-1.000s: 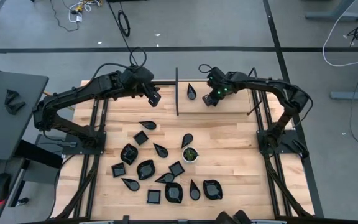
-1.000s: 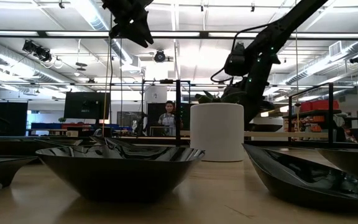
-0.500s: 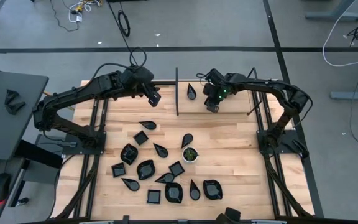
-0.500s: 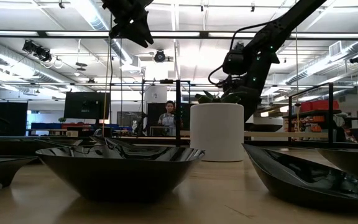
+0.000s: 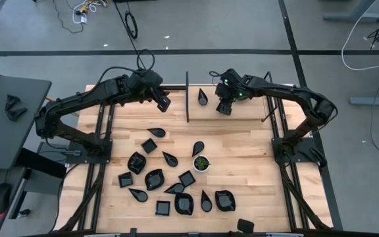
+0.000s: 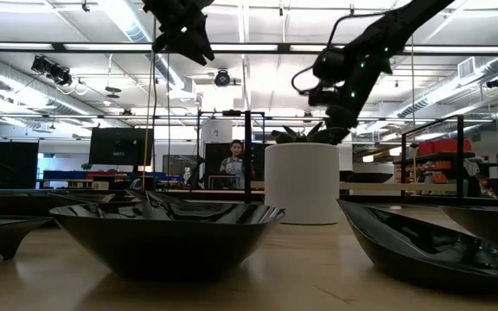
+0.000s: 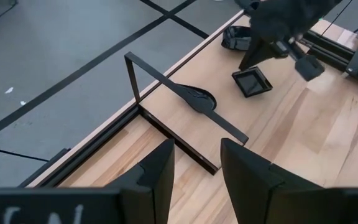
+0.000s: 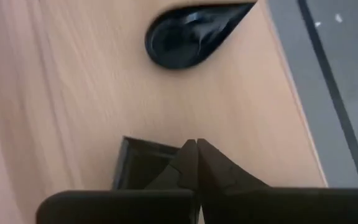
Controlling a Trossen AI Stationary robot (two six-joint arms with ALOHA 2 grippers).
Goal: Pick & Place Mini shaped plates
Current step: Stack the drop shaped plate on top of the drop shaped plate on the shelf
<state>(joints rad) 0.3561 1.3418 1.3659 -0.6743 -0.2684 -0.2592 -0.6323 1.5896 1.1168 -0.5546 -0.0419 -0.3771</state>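
No readable writing shows, seemingly, on glossy black plates (image 5: pixel 154 178).

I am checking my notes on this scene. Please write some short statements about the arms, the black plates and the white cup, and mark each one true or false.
1. The right gripper has its fingers shut. True.
2. The left gripper grips a plate. False: its fingers stand open with nothing between them.
3. A square plate lies on the table under the right gripper. True.
4. The white cup stands at the far edge, beside the teardrop plate. False: it stands mid-table among the cluster of plates.
5. The thin black frame stands upright on the table. True.
6. Both arms hang over the cluster of plates. False: both are over the far part of the table.
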